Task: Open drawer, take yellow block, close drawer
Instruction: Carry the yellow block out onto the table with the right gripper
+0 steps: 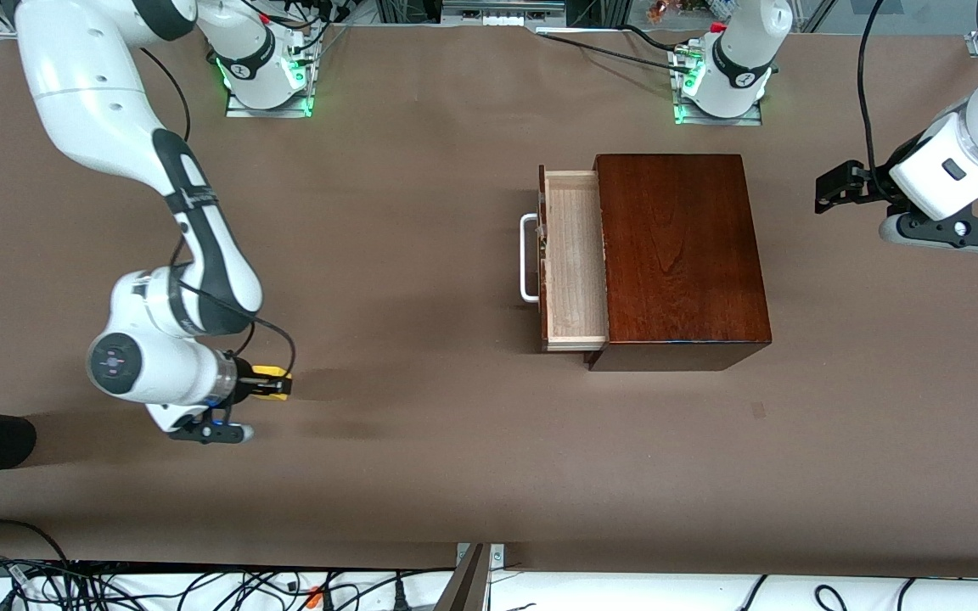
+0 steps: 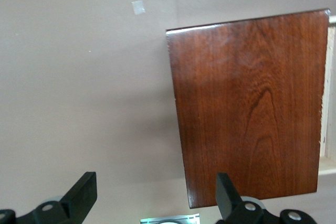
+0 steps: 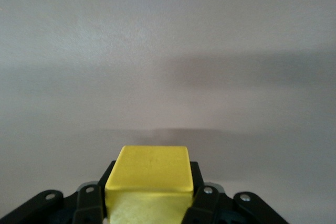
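Yellow block (image 3: 149, 174) sits clamped in right hand (image 1: 272, 383) above table.

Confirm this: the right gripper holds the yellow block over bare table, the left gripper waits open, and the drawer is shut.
One thing is wrong: the drawer is open, pulled out of the box, as the front view shows. The rest stands: the right gripper holds the yellow block over bare table, and the left gripper waits open.
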Controlling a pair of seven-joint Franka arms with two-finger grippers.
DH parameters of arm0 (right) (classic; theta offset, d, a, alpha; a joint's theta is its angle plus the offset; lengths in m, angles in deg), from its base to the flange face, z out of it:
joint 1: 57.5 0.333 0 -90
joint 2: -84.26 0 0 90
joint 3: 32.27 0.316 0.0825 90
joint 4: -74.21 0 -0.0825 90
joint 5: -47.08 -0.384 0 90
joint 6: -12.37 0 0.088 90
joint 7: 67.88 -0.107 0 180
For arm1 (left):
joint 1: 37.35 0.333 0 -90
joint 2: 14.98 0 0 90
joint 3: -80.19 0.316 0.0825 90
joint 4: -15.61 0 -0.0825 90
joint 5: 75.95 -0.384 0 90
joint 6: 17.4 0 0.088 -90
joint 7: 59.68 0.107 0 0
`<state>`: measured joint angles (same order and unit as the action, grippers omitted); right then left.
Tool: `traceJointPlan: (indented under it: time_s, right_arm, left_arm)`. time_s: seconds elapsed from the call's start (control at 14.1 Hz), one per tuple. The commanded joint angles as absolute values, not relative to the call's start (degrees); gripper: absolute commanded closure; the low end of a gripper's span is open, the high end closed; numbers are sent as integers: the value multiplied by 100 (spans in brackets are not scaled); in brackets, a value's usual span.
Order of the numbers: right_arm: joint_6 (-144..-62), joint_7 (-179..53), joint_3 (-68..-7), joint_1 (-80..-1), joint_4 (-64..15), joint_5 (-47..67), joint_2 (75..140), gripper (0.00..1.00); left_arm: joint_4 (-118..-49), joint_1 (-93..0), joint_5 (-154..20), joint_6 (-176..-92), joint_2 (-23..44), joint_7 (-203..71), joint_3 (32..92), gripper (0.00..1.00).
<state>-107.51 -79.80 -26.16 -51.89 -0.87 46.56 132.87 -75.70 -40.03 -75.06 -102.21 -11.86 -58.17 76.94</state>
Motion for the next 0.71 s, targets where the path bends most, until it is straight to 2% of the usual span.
traceJointPlan:
  time_s: [0.0, 0.21, 0.35, 0.57, 0.64]
  right_arm:
    - [-10839, -8378, -2586, -5064, -41, 5032, 13435, 94]
    - [-10988, -8440, -2586, -5038, -41, 5059, 13558, 93]
    - [-10988, -8414, -2586, -5029, -41, 5077, 13576, 89]
    - [-10927, -8300, -2586, -5011, -119, 5103, 13559, 88]
    - [-10927, -8143, -2586, -5003, -137, 5112, 13559, 75]
  left_arm:
    - [-7413, -4305, -7437, -10203, -910, -5992, 7475, 0]
    - [-7387, -4744, -7437, -10369, -577, -6652, 7228, 0]
    - [-7255, -5235, -7490, -10581, -252, -6889, 7228, 0]
    - [-6939, -5921, -7490, -10958, 293, -7556, 7228, 0]
    - [-6895, -6141, -7464, -11099, 416, -7776, 7228, 0]
